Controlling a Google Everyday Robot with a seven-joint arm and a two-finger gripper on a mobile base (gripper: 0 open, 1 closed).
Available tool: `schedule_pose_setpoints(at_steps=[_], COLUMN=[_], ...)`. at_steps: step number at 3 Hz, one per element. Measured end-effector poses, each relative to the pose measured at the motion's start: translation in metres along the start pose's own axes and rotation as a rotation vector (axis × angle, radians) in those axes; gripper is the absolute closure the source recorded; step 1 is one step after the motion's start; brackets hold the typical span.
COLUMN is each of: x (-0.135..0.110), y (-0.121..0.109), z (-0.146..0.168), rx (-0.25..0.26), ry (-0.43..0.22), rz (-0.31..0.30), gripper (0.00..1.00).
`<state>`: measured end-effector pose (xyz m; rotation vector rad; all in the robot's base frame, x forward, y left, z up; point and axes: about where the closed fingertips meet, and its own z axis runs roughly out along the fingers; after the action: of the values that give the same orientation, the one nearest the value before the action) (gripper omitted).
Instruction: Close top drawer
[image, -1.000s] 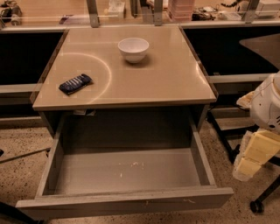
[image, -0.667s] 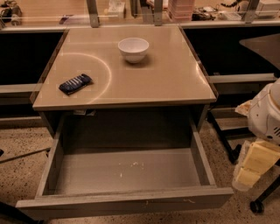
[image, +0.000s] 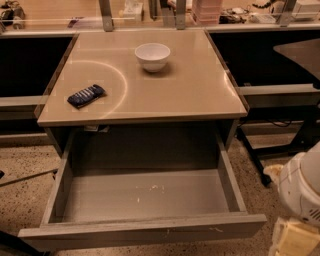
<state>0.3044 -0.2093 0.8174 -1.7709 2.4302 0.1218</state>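
Drawer (image: 145, 232): wide open. Gripper (image: 295, 240): at 4 o'clock, clear of the front; you cannot tell its jaw state. Step: approach. Next: you push the front toward 12.

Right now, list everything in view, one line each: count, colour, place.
table: one, glossy beige top, centre of view.
bowl: one, white, upright at the far middle of the table.
dark packet: one, blue-black, lying flat on the table's left side.
top drawer: one, grey wood grain, pulled open under the table, pale specks on its inner floor.
floor: speckled tan, around the table.
side table: one, black, far right.
robot arm: one, white rounded casing, lower right, beside the drawer.
gripper: one, cream-yellow, bottom right corner, cut off by the edge, just right of the drawer front's corner.
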Motion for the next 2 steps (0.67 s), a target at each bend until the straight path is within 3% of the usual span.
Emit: schedule_pose_setpoints(at_steps=[2], x=[0.0056], y=[0.009], z=[0.012], rx=[-0.03], ry=[0.015], rz=[0.002], gripper=[0.0])
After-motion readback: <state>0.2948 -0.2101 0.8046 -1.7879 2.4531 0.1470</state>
